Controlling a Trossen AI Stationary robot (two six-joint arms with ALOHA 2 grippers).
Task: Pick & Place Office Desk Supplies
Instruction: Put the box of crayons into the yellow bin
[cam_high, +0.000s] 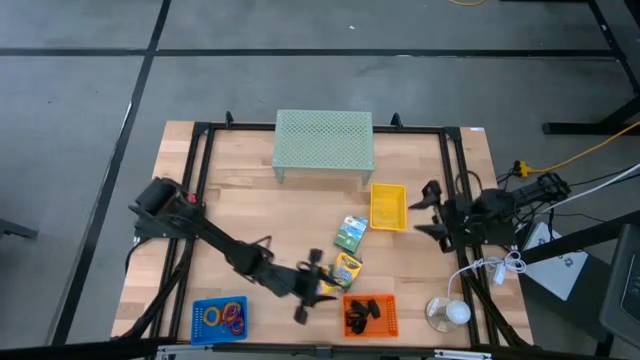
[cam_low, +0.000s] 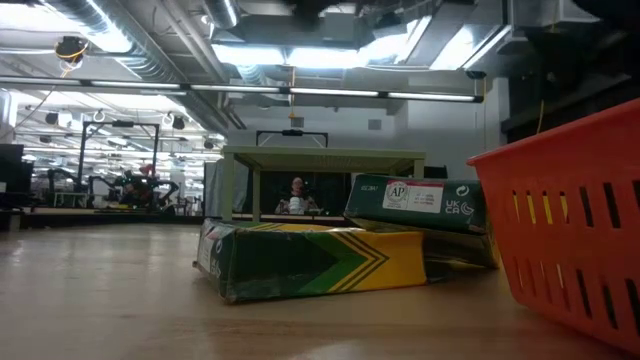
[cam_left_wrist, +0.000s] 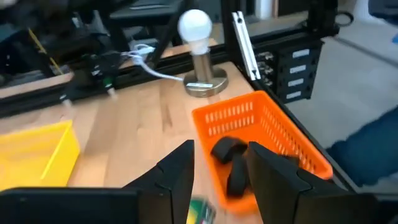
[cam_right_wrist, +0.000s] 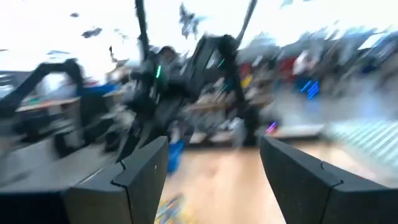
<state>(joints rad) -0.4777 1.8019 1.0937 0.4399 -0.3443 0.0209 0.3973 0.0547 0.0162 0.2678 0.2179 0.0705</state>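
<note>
I see my left gripper spread and empty near the bench's front edge, beside the crayon box whose long axis runs front to back. My right gripper waits spread by the right edge

Overhead looks straight down; low camera sits beside the crayon box both share.

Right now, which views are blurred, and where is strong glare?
Right wrist view: the whole background is smeared, only the right pincer reads, open. Left wrist view: mild blur on the orange basket; the left pincer is open. Low view: sharp crayon box, bright ceiling lights. High view: clear and evenly lit.
</note>
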